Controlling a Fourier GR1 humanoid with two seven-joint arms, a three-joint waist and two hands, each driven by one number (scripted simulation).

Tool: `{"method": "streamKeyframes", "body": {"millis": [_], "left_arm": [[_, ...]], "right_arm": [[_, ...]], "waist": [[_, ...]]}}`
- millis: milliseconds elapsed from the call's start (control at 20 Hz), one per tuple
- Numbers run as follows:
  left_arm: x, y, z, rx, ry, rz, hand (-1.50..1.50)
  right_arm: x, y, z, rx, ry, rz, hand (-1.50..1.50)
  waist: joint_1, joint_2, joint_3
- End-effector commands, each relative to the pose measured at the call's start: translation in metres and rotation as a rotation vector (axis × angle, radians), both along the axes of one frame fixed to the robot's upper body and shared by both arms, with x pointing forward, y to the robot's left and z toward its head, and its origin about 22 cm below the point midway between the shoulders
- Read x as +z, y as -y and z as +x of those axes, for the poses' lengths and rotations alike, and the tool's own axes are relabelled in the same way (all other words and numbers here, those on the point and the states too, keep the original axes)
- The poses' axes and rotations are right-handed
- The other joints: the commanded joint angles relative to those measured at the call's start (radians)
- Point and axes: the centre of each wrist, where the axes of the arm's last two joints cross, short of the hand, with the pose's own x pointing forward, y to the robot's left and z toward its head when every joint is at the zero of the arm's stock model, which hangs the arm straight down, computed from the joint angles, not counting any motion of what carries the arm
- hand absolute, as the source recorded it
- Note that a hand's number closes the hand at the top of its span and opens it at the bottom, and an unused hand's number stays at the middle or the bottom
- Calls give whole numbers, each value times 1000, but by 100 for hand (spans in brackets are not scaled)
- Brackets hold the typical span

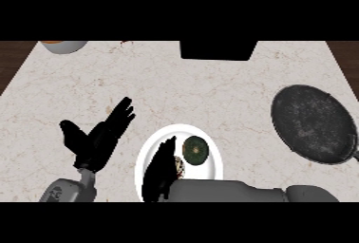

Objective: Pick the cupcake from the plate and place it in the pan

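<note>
Cupcake point(194, 150) sits on the white plate point(214, 171), pale and dark-speckled, near the plate's middle and not yet lifted. Right robot hand point(163, 167) lies over the plate's left side, partly over the cake; some of it shows under its fingers, but whether they have closed on anything I cannot tell. Left robot hand point(98, 137) rests released on the worktop point(210, 90) to the plate's left, fingers spread upward. Dark pan point(312, 123) lies well apart at the right. To my eye this is the reach-and-grasp step; next the right one must close round the cake, lift it straight off the plate, then carry it rightward over the pan.
</note>
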Motion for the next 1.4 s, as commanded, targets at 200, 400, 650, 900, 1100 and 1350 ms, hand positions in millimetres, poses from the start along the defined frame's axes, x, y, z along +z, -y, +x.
{"method": "streamKeyframes", "body": {"millis": [200,400,650,900,1100,1350], "left_arm": [[9,7,2,8,14,-2,0],[13,-8,7,14,18,0,0],[6,-3,-6,13,0,13,0],[8,8,-1,4,-2,1,0],[3,4,-13,34,-6,-20,0],[-6,-33,-15,123,-30,0,0]], "right_arm": [[-18,1,-12,-66,130,-96,-150],[-3,-5,8,-68,148,-97,150],[-32,5,9,92,161,-96,150],[-14,-1,27,124,186,-135,150],[-29,6,13,58,243,25,150],[-12,37,26,-389,166,514,150]], "waist": [[-13,2,1],[-10,3,1],[-13,5,2],[-6,7,1],[-20,3,2],[-139,-15,12]]}}
